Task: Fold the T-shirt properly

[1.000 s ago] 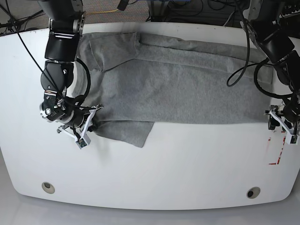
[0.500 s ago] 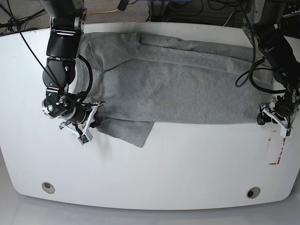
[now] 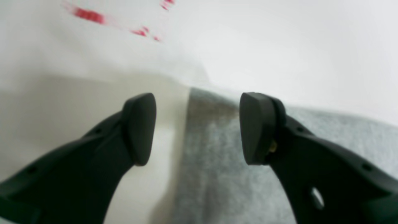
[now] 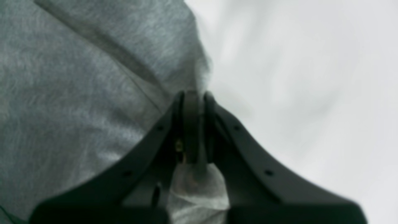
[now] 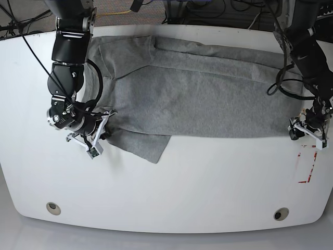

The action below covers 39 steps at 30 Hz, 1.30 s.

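Note:
The grey T-shirt lies spread across the far half of the white table, with a flap folded over at its near left. My right gripper is at that left edge, shut on a pinch of the fabric. In the right wrist view the right gripper has its fingers pressed together, with cloth bunched between them. My left gripper is at the shirt's near right corner. The left wrist view shows the left gripper open, straddling the shirt's edge just above the table.
Red marks sit on the table just in front of the shirt's near right corner, also in the left wrist view. Two round holes lie near the front edge. Cables hang behind the table.
My left gripper has moved down at the shirt's near right corner and opened wider. My right gripper has shifted slightly toward the far side, still pinching the cloth.

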Motion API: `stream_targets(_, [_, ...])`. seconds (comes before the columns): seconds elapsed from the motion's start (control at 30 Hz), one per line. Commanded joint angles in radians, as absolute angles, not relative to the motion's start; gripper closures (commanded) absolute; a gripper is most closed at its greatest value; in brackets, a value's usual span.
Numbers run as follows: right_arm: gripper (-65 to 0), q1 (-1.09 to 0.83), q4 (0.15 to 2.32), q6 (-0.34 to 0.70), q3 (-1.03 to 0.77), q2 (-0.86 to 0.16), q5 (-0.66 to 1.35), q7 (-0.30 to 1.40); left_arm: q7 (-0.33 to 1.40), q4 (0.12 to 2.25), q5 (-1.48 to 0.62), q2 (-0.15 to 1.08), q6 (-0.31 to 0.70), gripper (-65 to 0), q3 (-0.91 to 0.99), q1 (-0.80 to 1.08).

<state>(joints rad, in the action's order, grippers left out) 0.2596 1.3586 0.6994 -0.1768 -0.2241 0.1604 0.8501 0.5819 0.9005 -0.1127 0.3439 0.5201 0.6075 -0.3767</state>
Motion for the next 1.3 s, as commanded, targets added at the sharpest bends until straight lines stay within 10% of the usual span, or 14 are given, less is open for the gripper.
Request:
stream_targets(0.0, [-1.0,0.283,1.376,0.698,-0.183,-0.239,0.170,0.835,0.555,0.909,-0.127,0.386,0.519,-39.6,0.607,-0.400])
stream_targets(0.47, [-1.0,0.283,1.376,0.698,-0.182,-0.236,0.170,0.835,0.553,0.797,-0.137,0.361,0.527,-38.9,0.501,-0.407])
stream_targets(0.7, [-1.0,0.288,1.376,0.698,-0.183,-0.242,0.168,0.835,0.553,0.800,-0.136,0.344,0.527,0.0,0.498,-0.406])
stream_targets(1.27, [0.0,0.286,1.504,0.698,-0.185,-0.243,0.170,0.839,0.680,1.049,-0.137,0.340,0.641,0.0,0.590,-0.421])
